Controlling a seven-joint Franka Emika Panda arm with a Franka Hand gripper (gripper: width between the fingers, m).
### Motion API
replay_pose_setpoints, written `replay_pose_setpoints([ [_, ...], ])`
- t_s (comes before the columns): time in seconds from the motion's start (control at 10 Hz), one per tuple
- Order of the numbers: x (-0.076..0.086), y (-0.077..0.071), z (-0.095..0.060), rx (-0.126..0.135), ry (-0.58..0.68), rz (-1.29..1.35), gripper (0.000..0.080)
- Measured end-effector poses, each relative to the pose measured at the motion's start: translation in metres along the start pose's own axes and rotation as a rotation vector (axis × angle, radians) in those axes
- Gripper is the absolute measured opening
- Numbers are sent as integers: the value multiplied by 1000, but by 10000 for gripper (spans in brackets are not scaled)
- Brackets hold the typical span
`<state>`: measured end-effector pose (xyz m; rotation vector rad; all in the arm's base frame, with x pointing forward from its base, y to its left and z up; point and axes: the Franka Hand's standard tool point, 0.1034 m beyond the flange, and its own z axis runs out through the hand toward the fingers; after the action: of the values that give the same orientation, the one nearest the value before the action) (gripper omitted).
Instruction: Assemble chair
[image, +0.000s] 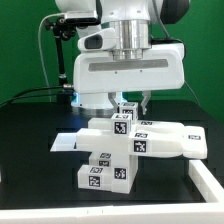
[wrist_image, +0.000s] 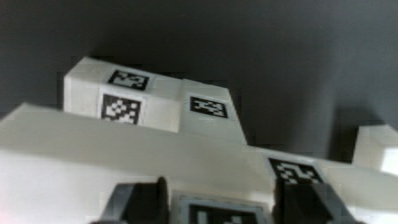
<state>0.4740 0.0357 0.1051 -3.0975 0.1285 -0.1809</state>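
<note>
The chair (image: 150, 143) is a cluster of chunky white tagged blocks and slabs at the table's middle. A long slab (image: 170, 138) lies across it towards the exterior view's right, and a block (image: 105, 176) sits in front. My gripper (image: 131, 104) hangs straight down over the back of the cluster. In the wrist view, my gripper (wrist_image: 226, 205) has its dark fingers (wrist_image: 160, 200) against both sides of a white tagged chair part (wrist_image: 222, 212). Lower tagged blocks sit beyond it.
A thin flat white sheet (image: 65, 143) lies on the black table at the exterior view's left of the chair. A white rail (image: 208, 188) runs along the table's front right. The robot's white base (image: 95, 100) stands behind, with green walls around.
</note>
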Motion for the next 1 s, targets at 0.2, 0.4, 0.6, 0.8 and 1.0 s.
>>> replay_pose_setpoints([
  [0.2,0,0,0,1,0,103,284],
  [0.4,0,-1,0,6,0,227,284],
  [0.6,0,-1,0,7,-1,334,284],
  [0.8,0,-2,0,13,-2,475,284],
  [1.0,0,-2,0,12,-2,433,284],
])
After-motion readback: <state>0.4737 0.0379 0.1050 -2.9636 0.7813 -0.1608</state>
